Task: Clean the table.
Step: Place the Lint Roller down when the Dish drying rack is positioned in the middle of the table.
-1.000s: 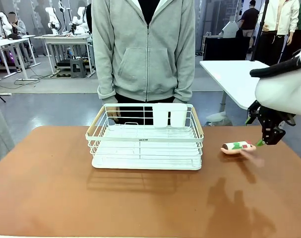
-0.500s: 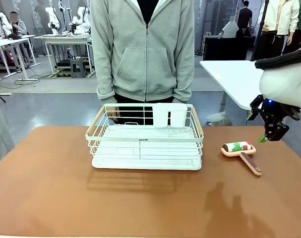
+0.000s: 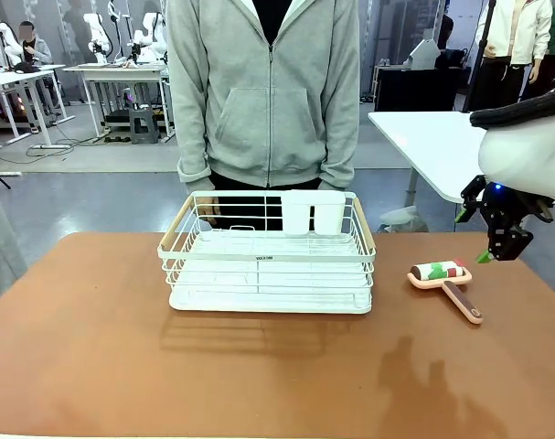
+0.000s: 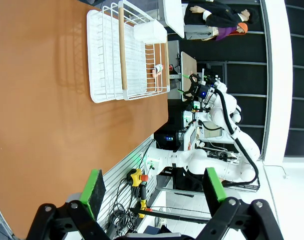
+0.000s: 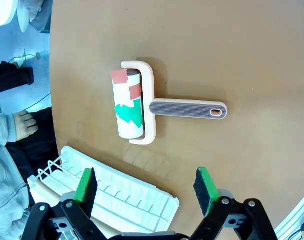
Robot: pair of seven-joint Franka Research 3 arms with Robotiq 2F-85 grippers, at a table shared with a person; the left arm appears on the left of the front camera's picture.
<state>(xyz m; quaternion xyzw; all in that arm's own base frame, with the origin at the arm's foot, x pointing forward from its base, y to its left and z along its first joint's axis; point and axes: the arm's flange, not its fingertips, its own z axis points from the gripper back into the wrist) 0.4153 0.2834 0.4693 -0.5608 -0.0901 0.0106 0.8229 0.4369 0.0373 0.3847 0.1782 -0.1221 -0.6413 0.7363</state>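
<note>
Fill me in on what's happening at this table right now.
Nothing is being held. A lint roller lies on the brown table, to the right of a white wire rack. The right end effector hangs open above the table just right of the roller; the left end effector is open too, off beyond the table's edge. A person in a grey hoodie stands behind the rack, touching nothing.

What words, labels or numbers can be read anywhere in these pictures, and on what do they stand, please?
Small dark label on the front rim of the white wire rack: too small to read.
Lint roller: red and green patches on the roll, with no lettering that can be made out.
No other legible text.
</note>
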